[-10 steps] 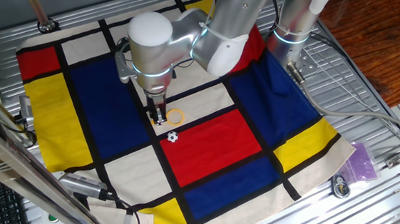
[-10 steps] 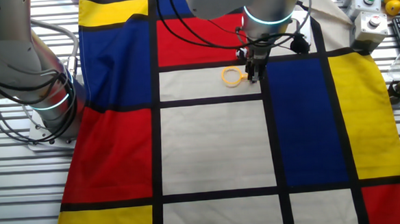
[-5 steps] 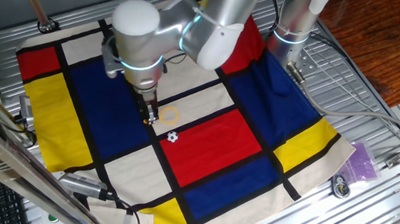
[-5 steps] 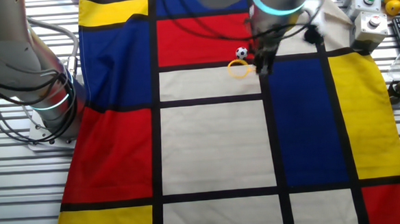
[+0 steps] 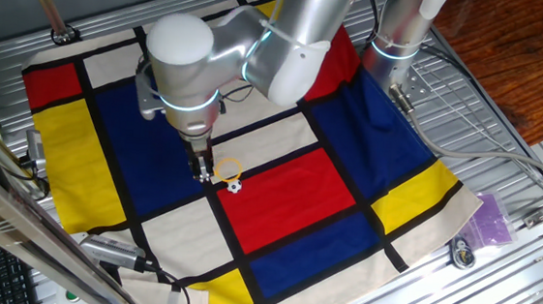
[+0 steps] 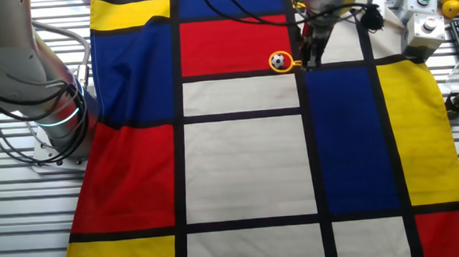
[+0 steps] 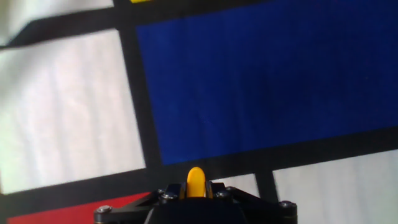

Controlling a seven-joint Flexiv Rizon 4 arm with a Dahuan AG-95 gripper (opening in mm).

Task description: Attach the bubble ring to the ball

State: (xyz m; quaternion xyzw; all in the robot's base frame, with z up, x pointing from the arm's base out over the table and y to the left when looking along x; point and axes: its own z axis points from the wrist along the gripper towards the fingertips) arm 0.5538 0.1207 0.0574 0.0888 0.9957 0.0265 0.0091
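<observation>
My gripper (image 5: 203,173) is shut on the short orange handle of the bubble ring (image 5: 228,170) and holds it low over the checked cloth. The ball (image 5: 235,185), white with black patches, lies on the cloth at the corner of the red panel, just below the hoop. In the other fixed view the gripper (image 6: 308,59) is to the right of the ring (image 6: 289,64), whose hoop appears around the ball (image 6: 277,61). I cannot tell whether the hoop touches the cloth. The hand view shows only the yellow-orange handle (image 7: 195,180) between the shut jaws of the gripper (image 7: 195,188); hoop and ball are hidden there.
The coloured checked cloth (image 5: 297,203) covers the table. The arm's base (image 6: 52,114) stands at the left. Button boxes (image 6: 426,25) sit at the top right. A purple bag (image 5: 492,220) and a small round part (image 5: 462,252) lie off the cloth's right edge.
My gripper has carried the ring from the white panel toward the ball. The hoop, beside the ball half a second ago, now appears around it. The ball has not moved.
</observation>
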